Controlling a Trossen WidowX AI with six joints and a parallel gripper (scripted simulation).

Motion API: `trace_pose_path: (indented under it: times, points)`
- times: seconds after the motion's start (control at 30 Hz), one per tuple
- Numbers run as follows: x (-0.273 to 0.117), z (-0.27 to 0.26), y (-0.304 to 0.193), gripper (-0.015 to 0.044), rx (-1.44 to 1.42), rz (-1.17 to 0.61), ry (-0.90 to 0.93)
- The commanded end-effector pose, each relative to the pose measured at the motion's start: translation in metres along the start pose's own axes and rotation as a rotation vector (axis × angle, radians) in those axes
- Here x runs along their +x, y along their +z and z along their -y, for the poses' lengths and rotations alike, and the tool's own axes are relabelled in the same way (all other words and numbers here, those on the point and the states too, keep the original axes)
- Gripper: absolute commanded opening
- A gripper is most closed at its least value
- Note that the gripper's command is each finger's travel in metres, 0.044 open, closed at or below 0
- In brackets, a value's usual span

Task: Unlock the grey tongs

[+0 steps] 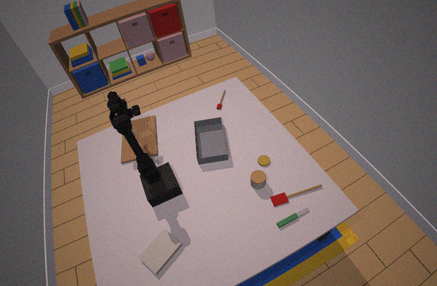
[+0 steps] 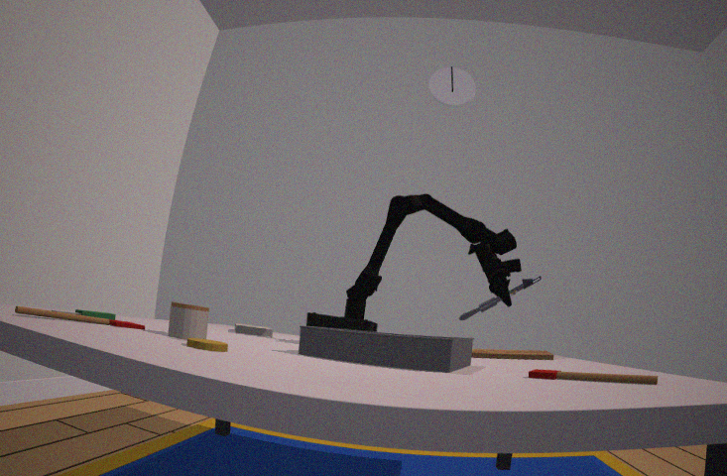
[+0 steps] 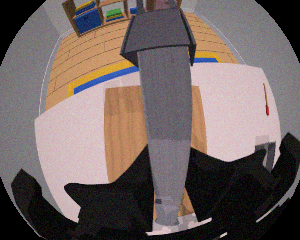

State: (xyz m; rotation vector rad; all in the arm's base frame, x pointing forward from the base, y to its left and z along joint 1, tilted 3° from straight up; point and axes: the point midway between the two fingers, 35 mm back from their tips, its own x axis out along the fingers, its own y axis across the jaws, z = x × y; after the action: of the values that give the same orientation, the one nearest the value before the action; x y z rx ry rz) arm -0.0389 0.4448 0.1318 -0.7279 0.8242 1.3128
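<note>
Grey tongs (image 2: 490, 303) (image 3: 167, 95), clamped in the tool (image 2: 508, 299) (image 3: 162, 146), hang above the bench (image 1: 208, 202) (image 2: 375, 387) (image 3: 235, 95), right of centre in the exterior frame. Tilt: hinge end high at right, other end low at left (which end carries the tips, not resolved). Wooden board (image 1: 146, 134) (image 2: 513, 354) (image 3: 125, 130): beneath, left of the roasting tin (image 1: 213, 159) (image 2: 375, 349) in the top frame.

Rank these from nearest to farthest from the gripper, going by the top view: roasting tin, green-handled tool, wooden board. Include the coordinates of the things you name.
1. Wooden board (image 1: 149, 134) (image 2: 513, 354) (image 3: 122, 130): just below the gripper.
2. Roasting tin (image 1: 213, 159) (image 2: 375, 347): middle of the table.
3. Green-handled tool (image 1: 287, 220) (image 2: 95, 314): near the opposite corner.
</note>
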Motion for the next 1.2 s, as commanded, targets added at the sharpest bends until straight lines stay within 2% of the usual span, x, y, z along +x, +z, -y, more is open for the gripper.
trace_pose_path:
  times: [0.0, 1.17]
  points:
    - [-0.005, 0.000, 0.002, -0.0150, -0.005, 0.073, -0.006]
    - [-0.045, 0.005, -0.018, -0.0150, 0.043, 0.602, -0.019]
